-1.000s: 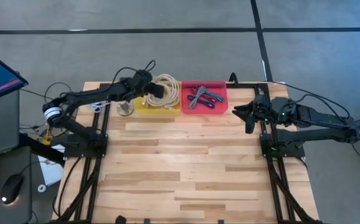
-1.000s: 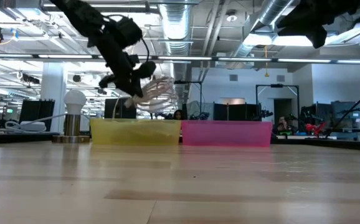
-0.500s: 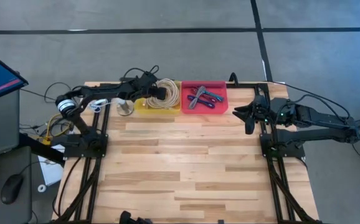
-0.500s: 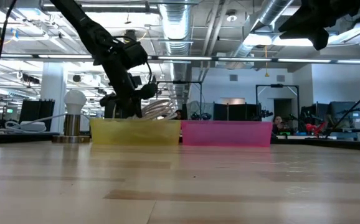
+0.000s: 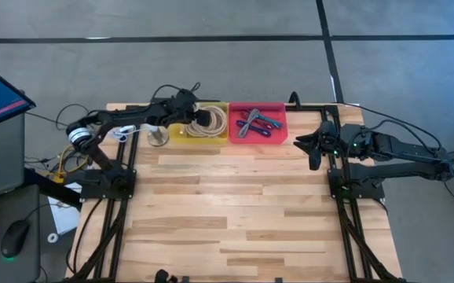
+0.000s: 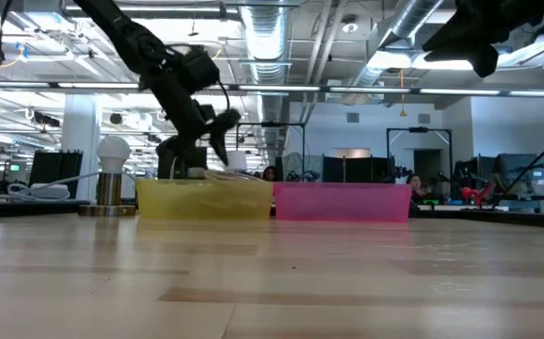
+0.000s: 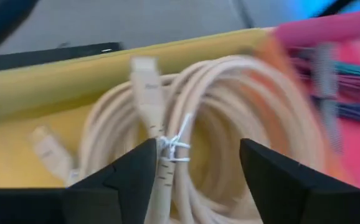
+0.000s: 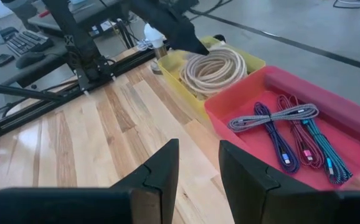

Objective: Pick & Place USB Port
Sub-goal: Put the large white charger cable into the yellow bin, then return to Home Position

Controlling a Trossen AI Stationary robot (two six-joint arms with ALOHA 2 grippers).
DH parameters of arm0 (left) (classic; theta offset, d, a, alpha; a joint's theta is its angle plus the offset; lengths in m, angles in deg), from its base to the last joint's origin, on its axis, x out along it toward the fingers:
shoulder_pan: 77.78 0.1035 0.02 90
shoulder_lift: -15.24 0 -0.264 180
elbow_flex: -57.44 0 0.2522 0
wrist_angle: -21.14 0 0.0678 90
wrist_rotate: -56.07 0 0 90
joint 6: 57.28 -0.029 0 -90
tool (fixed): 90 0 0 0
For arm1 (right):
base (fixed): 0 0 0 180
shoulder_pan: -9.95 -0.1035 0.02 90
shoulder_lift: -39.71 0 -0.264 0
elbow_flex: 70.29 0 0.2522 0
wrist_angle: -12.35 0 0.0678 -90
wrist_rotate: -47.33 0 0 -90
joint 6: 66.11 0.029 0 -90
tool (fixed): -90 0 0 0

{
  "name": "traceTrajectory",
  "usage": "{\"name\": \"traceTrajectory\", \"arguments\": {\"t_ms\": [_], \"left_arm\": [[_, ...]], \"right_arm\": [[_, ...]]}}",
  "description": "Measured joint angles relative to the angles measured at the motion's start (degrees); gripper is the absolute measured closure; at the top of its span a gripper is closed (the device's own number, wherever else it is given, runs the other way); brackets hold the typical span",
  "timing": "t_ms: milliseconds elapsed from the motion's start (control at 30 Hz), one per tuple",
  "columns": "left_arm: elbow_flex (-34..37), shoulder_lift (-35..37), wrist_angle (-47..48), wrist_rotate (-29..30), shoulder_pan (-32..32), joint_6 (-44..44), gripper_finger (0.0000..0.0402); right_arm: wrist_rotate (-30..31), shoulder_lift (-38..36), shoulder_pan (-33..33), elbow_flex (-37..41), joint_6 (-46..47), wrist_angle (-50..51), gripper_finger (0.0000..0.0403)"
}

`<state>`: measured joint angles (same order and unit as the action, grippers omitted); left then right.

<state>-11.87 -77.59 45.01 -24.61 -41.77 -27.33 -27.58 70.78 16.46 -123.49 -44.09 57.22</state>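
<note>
A coiled cream USB cable [image 7: 230, 124], tied with white wire, lies just beyond the parted jaws. It rests in a yellow plastic bin [image 7: 61, 81]. A pink bin [image 7: 354, 137] adjoins it.

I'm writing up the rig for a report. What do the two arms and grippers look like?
Both arms are dark with black cables along them. The left arm has a white band at its elbow. The left gripper and right gripper each have two dark, angular, wedge-shaped fingers.
</note>
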Motion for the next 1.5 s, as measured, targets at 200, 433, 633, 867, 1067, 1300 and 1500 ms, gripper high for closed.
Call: {"name": "traceTrajectory", "arguments": {"t_ms": [200,433,633,867,1067,1300,1500], "left_arm": [[0.0,8.4,-0.1,-7.9,-1.9,-7.7,0.0185],[0.0,21.0,-0.4,-7.8,-9.9,-20.2,0.0229],[0.0,30.4,-0.4,-5.7,-18.0,-21.2,0.0258],[0.0,37.3,-0.4,-1.7,-27.6,-21.2,0.0281],[0.0,39.2,-0.3,0.7,-34.7,-21.2,0.0293],[0.0,43.4,0.3,7.2,-41.3,-25.1,0.0312],[0.0,49.9,0.3,11.3,-45.9,-26.7,0.0337]], "right_arm": [[-0.1,0.0,-0.2,0.0,0.0,-0.2,0.0296],[-0.9,-0.6,-0.5,0.0,-1.2,-0.2,0.0296],[-2.1,-3.6,-0.5,0.0,-1.4,-1.2,0.0296],[-8.3,-8.7,-0.5,0.0,-1.6,-7.4,0.0296],[-9.3,-13.5,-0.5,0.0,-1.6,-8.8,0.0296],[-12.8,-18.6,-0.5,0.0,-1.6,-6.9,0.0296],[-12.7,-22.2,-0.5,0.0,-1.4,-4.3,0.0296]]}}
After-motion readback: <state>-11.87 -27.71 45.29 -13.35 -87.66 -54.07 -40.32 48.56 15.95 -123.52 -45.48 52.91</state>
